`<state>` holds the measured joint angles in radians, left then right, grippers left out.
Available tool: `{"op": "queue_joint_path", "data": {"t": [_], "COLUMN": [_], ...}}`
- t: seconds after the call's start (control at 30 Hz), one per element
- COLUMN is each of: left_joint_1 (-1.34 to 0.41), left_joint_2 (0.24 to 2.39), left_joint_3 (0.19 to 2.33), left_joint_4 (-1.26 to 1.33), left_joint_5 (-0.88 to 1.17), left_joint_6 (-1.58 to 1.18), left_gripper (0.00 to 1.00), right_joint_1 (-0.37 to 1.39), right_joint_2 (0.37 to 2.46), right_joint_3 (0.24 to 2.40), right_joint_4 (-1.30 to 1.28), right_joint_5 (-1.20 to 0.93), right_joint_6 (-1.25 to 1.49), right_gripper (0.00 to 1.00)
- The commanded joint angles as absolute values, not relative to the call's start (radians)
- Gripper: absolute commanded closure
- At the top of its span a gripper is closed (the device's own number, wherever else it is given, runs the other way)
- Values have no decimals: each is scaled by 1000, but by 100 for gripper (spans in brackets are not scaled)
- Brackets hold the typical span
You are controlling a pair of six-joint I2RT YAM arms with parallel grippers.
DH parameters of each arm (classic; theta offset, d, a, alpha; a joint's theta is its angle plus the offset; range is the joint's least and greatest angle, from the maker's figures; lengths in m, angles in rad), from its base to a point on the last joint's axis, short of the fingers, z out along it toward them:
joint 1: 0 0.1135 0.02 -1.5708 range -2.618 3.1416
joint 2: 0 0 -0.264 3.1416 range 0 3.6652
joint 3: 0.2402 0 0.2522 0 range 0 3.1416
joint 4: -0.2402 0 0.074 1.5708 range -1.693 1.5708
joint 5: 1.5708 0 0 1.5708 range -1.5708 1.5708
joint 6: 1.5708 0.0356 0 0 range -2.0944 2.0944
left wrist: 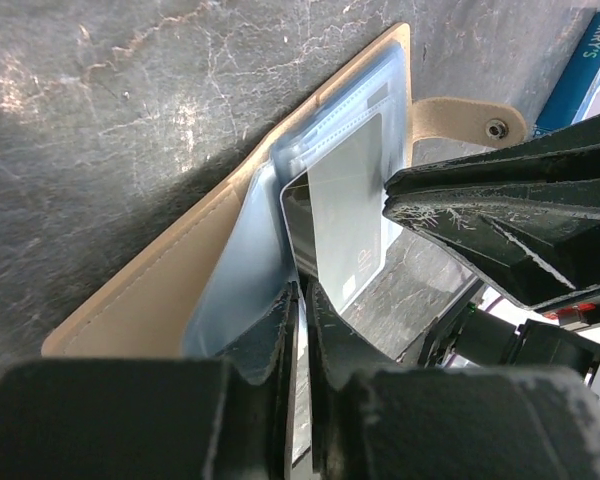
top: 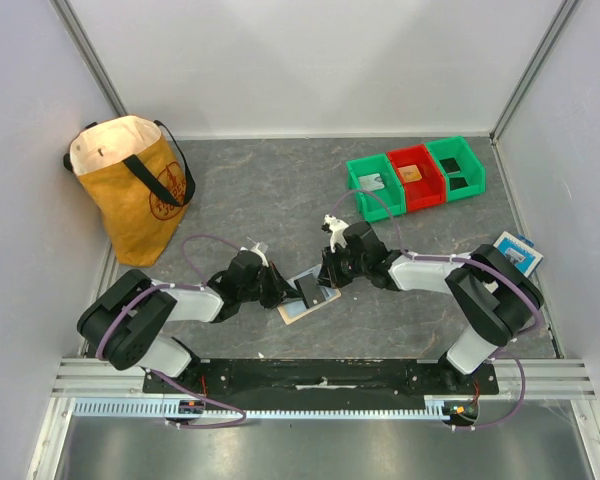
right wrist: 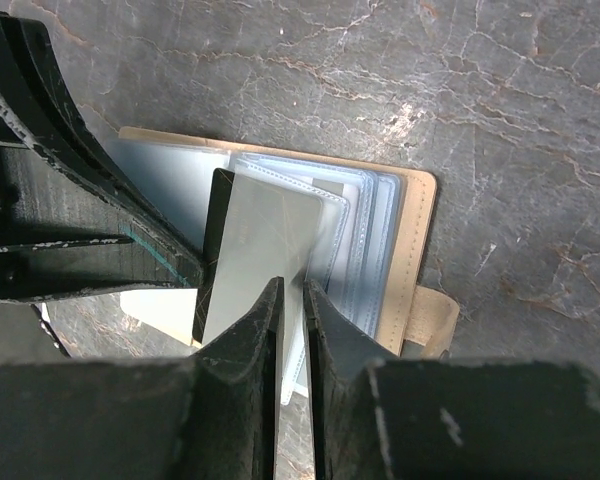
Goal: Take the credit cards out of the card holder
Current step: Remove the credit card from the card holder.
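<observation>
One black credit card (right wrist: 265,245) is in view, lying nearly flat partly out of the clear plastic sleeves (right wrist: 365,230) of the card holder (right wrist: 420,230). An orange-tan card lies in the red bin. The holder lies open and flat on the desk (top: 260,190), near the middle of the near edge, tan cover down, with its snap tab (left wrist: 470,115) hanging loose beyond the cover.

Right pincer (right wrist: 292,290): fingers pressed almost together, at the sleeved edge of the card. Left pincer (left wrist: 301,295): fingers likewise nearly closed on a thin pale leaf, apparently one of the holder's sleeves; whether it also touches the card cannot be told. The two pincers face each other, close together over the holder.

Handling assessment: the card is judged light, stiff and glossy, so it is likely to slip if gripped only at a corner. A hold across the free short edge, pulled in line with the sleeve, looks soundest. The sleeves are soft and may cling and lift with the card. The holder is light and would drag along unless restrained.

Surroundings:
- A yellow tote bag (top: 130,190) stands toward the far left corner.
- Green, red and green bins (top: 415,175) stand toward the far right corner.
- A blue-and-white packet (top: 518,252) lies at the right edge.
</observation>
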<state>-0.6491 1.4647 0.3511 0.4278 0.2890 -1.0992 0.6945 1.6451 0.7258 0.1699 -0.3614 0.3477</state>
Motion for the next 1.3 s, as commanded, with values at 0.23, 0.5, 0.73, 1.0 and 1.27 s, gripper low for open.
{"op": "queue_joint_path", "data": {"t": [0.23,0.5,0.73,1.0,1.27], "left_joint_1": [-644,-643,-638,-627,-609], "left_joint_2": [1446,1534,1534,1465,1353], "left_joint_3": [325,313,256,222,176], "left_joint_4": [526,616,704,666,554], "left_joint_5": [261,267,270,268,279], "left_joint_6": [-1160,-1203,-1239,-1232,-1194], "left_gripper": [65,67,88,98,98], "right_joint_1": [693,692,692,680,666], "right_joint_2": [1672,1675,1670,1686,1701], "right_joint_3": [672,667,652,653,667], "right_joint_4": [187,196,204,189,161], "right_joint_5": [-328,-331,-325,-299,-282], "right_joint_6": [330,337,339,339,336], "right_gripper": [82,82,83,91,92]}}
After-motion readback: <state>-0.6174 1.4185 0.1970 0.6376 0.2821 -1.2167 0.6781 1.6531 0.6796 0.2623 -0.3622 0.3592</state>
